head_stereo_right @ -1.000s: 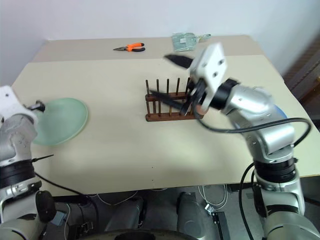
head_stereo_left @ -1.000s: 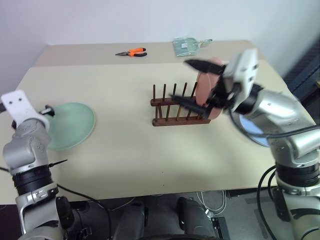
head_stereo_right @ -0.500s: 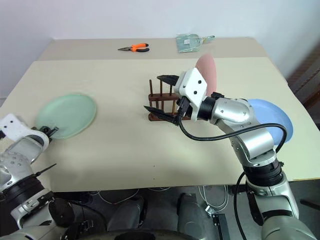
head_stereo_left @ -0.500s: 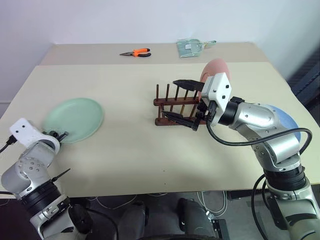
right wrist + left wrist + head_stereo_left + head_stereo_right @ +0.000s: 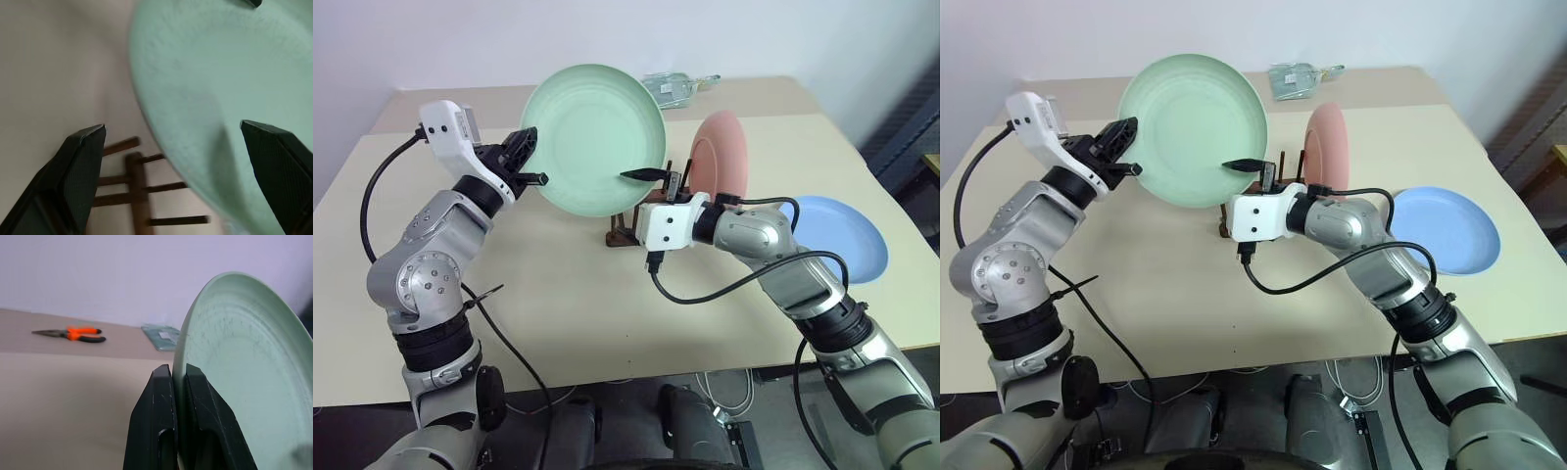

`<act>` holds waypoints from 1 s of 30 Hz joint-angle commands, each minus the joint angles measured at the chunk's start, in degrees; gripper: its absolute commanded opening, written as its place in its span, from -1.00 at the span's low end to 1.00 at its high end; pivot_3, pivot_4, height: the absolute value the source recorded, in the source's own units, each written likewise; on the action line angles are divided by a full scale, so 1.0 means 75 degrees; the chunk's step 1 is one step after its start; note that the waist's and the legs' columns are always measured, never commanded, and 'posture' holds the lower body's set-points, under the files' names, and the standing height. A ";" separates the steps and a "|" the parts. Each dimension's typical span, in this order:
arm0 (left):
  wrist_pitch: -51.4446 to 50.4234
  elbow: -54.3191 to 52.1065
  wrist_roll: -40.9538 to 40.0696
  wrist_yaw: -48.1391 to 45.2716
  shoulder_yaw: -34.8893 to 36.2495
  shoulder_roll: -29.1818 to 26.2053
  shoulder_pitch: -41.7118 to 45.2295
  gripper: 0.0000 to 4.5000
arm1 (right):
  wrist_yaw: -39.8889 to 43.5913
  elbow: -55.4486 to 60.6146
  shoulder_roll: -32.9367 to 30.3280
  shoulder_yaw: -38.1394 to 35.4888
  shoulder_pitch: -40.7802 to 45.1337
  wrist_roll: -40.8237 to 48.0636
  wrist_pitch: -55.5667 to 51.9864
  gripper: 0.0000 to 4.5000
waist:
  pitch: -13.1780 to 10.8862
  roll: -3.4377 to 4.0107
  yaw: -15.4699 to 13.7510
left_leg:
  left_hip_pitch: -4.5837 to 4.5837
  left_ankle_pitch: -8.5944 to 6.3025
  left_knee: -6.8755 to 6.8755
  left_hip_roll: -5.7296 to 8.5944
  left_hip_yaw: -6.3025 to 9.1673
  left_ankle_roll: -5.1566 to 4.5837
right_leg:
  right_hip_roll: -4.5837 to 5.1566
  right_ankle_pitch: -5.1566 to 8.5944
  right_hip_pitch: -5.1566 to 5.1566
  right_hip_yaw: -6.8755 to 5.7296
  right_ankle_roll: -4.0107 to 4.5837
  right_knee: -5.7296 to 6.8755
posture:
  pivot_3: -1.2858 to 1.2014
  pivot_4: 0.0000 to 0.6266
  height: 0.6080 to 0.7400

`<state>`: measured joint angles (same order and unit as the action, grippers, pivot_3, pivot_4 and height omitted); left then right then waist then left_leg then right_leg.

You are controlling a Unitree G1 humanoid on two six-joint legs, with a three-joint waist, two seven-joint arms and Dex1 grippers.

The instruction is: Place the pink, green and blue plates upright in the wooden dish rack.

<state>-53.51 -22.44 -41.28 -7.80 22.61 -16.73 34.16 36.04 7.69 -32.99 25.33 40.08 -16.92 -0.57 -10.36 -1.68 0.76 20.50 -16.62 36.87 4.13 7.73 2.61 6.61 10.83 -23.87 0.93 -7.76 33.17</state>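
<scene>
My left gripper (image 5: 530, 157) is shut on the left rim of the green plate (image 5: 592, 137). It holds the plate up on edge in the air, above and in front of the wooden dish rack (image 5: 625, 233), whose pegs are mostly hidden behind it. The pink plate (image 5: 720, 152) stands upright at the rack's right end. The blue plate (image 5: 837, 235) lies flat on the table at the right. My right gripper (image 5: 641, 191) is open, close to the green plate's lower right part. One finger shows across the plate's face, and nothing is gripped.
Orange pliers (image 5: 73, 334) and a clear plastic bag (image 5: 675, 86) lie on the far table behind the plates. The cream table (image 5: 558, 294) is bare in front of the rack and on its left side. Black cables hang from both arms.
My left gripper shut on the green plate's rim, then lifted the plate off the table's left side and carried it right, up on edge. The right gripper dropped lower in front of the rack.
</scene>
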 commanded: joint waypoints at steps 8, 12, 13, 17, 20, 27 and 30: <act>0.0346 -0.0341 -0.0612 0.0304 0.0383 0.0034 0.0078 -0.51 | -0.0373 -0.0132 0.0154 -0.0401 -0.0005 -0.0809 0.0715 -1.00 | -0.0004 -0.0004 -0.0013 | -0.0005 -0.0001 0.0003 0.0003 0.0011 -0.0001 | -0.0002 0.0000 0.0014 -0.0002 0.0001 -0.0001 | 0.03 -0.52 1.00; 0.1321 0.0377 -0.0416 0.0934 0.1280 -0.0044 0.0502 0.36 | -0.0487 0.0242 0.0580 -0.1013 -0.0216 -0.0071 0.0450 -1.00 | -0.0005 -0.0009 -0.0019 | -0.0004 0.0000 0.0005 0.0003 0.0016 0.0000 | -0.0002 0.0000 0.0015 -0.0005 0.0001 -0.0002 | 0.03 -0.52 1.00; 0.1624 0.0551 0.0065 0.0837 0.1195 -0.0413 0.0391 0.36 | -0.0402 0.0522 0.0785 -0.1344 -0.0342 0.0486 0.0090 -1.00 | -0.0005 -0.0009 0.0008 | -0.0007 0.0000 0.0002 0.0003 0.0016 0.0001 | -0.0002 -0.0001 0.0015 -0.0004 0.0002 -0.0001 | 0.03 -0.52 1.00; 0.2309 0.0683 0.0860 -0.0226 0.0484 -0.1361 -0.0422 0.36 | -0.0171 0.1665 0.1528 -0.2562 -0.0805 0.2707 -0.1808 -1.00 | -0.0005 -0.0004 0.0004 | -0.0014 0.0001 -0.0018 -0.0002 0.0010 0.0001 | -0.0013 -0.0001 0.0006 0.0010 0.0005 -0.0003 | 0.03 -0.52 1.00; 0.2223 0.0319 0.0751 -0.1333 -0.0285 -0.1732 -0.1280 0.36 | -0.0576 0.2415 0.2135 -0.3492 -0.0932 0.4351 -0.3540 -1.00 | -0.0005 -0.0002 -0.0061 | -0.0010 -0.0002 -0.0019 0.0001 0.0013 -0.0004 | -0.0007 0.0000 0.0011 0.0008 0.0007 -0.0008 | 0.03 -0.52 1.00; 0.1406 -0.1559 -0.0133 -0.3847 -0.2637 -0.2633 -0.3119 0.36 | -0.1822 0.2970 0.2690 -0.5086 -0.1000 0.7020 -0.6499 -1.00 | -0.0026 0.0032 -0.0011 | -0.0002 -0.0006 -0.0011 -0.0002 0.0025 -0.0011 | -0.0004 0.0014 0.0010 0.0011 0.0042 -0.0007 | 0.03 -0.52 1.00; 0.1340 -0.1617 -0.0174 -0.3819 -0.2863 -0.2535 -0.3093 0.36 | -0.2125 0.2857 0.2628 -0.5367 -0.0930 0.7553 -0.7004 -1.00 | -0.0024 0.0053 -0.0001 | -0.0004 -0.0006 -0.0012 -0.0009 0.0024 -0.0012 | -0.0015 0.0025 0.0002 0.0006 0.0063 0.0003 | 0.03 -0.52 1.00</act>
<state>-43.52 -32.41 -41.96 -36.15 0.94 -35.67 10.11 21.27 27.77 -13.27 -13.14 31.84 36.53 -51.76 -10.54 -1.28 0.75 20.45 -16.67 36.76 4.04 7.90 2.52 6.47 11.03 -23.85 0.97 -7.29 33.19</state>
